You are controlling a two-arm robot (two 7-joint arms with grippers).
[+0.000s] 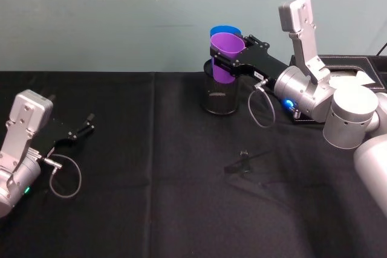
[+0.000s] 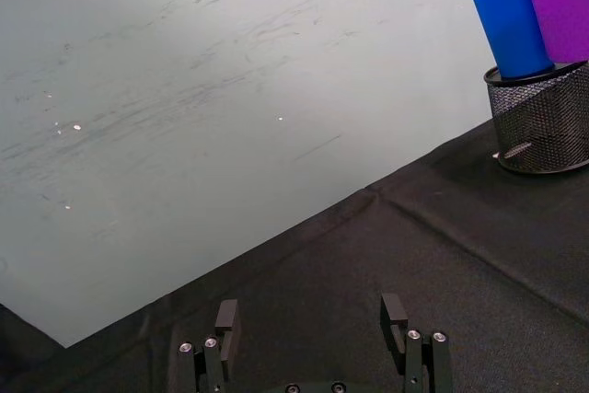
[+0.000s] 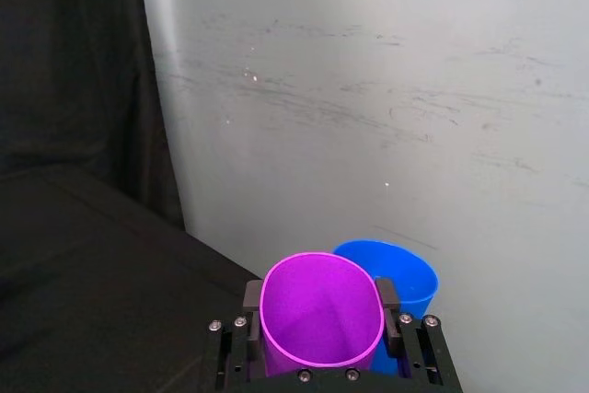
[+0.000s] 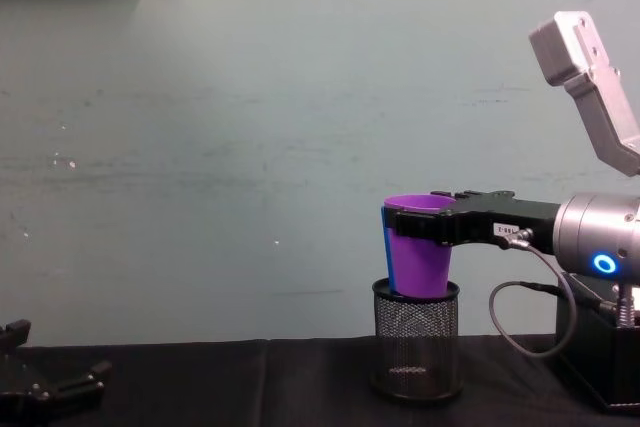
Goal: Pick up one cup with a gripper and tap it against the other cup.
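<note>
Tap step: right tool point(image 1: 233, 54) clenched on purple cup point(image 4: 420, 262) beside blue cup point(image 3: 405, 278) in holder point(image 4: 415, 342), contact unclear; next, likely a slight nudge toward it; left tool point(image 2: 310, 312) released, parked low over table point(image 1: 151, 149).

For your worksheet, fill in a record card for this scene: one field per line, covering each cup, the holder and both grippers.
Purple cup: gripped near its rim, base about level with the holder's rim
Blue cup: standing in the mesh holder
Cups: side by side, seemingly touching
Right gripper: shut on the purple cup, reaching in from the right
Left gripper: open, idle, low over the black table on the robot's left
</note>
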